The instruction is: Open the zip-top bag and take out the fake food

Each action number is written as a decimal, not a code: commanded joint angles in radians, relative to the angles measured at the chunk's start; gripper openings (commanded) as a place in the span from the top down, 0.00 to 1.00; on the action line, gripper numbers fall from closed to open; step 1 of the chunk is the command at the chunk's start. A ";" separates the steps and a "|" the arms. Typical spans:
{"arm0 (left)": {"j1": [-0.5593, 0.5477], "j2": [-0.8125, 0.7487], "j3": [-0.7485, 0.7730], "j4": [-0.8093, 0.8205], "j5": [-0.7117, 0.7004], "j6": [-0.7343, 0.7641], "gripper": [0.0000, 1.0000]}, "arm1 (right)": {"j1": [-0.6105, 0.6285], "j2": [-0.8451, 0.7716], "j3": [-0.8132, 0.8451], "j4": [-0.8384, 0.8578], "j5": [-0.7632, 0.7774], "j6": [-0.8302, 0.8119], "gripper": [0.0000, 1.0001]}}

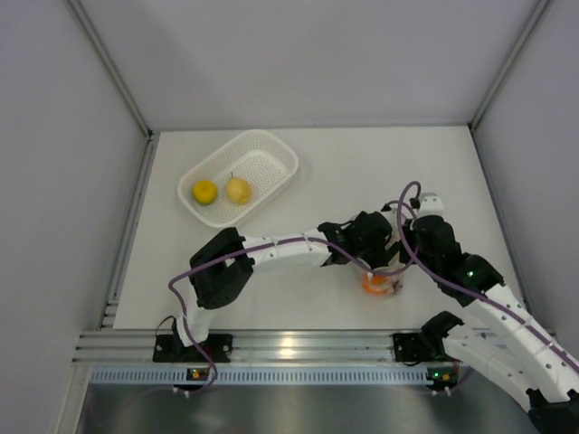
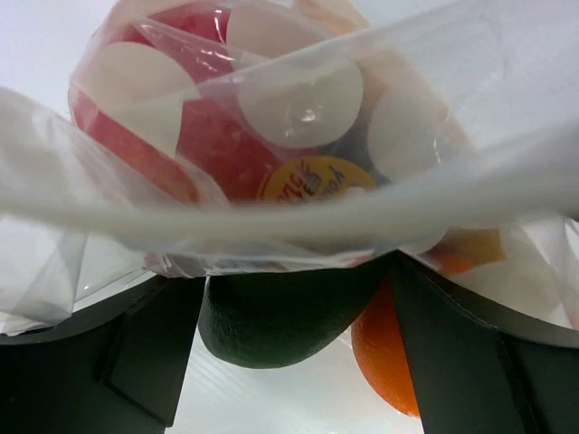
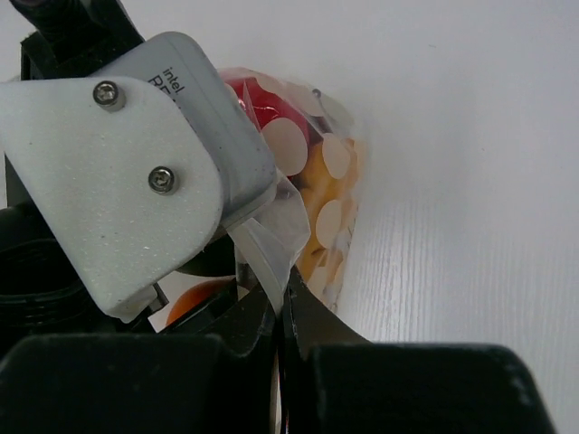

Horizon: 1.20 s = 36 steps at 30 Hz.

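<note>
Probably to keep the mouth raised, the right gripper (image 3: 282,312) is clamped on the bag's (image 1: 380,283) top edge at 5 o'clock on the table (image 1: 434,172), while the left gripper (image 2: 294,344), fingers (image 2: 127,362) spread wide and holding nothing, faces the avocado (image 2: 280,321) and orange (image 2: 384,362).

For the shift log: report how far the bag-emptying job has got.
Done: two yellow fruits lie in the white basket. In hand: the right gripper pinches the zip-top bag at its edge; the left gripper stands open astride the avocado. Left: avocado, red apple and orange not yet out.
</note>
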 commanded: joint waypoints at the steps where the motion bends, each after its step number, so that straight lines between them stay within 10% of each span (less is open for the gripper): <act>1: -0.021 0.074 0.054 0.040 0.116 0.088 0.11 | 0.014 -0.012 0.016 0.096 -0.153 0.006 1.00; 11: -0.020 0.099 0.065 0.037 0.078 0.058 0.20 | 0.007 -0.004 0.024 0.096 -0.147 0.002 1.00; 21: -0.023 0.015 0.012 0.045 0.104 -0.057 0.98 | 0.004 0.017 0.032 0.116 -0.147 -0.010 1.00; 36: -0.073 -0.212 -0.088 0.056 -0.058 -0.154 1.00 | 0.005 0.115 0.110 0.141 -0.145 -0.027 1.00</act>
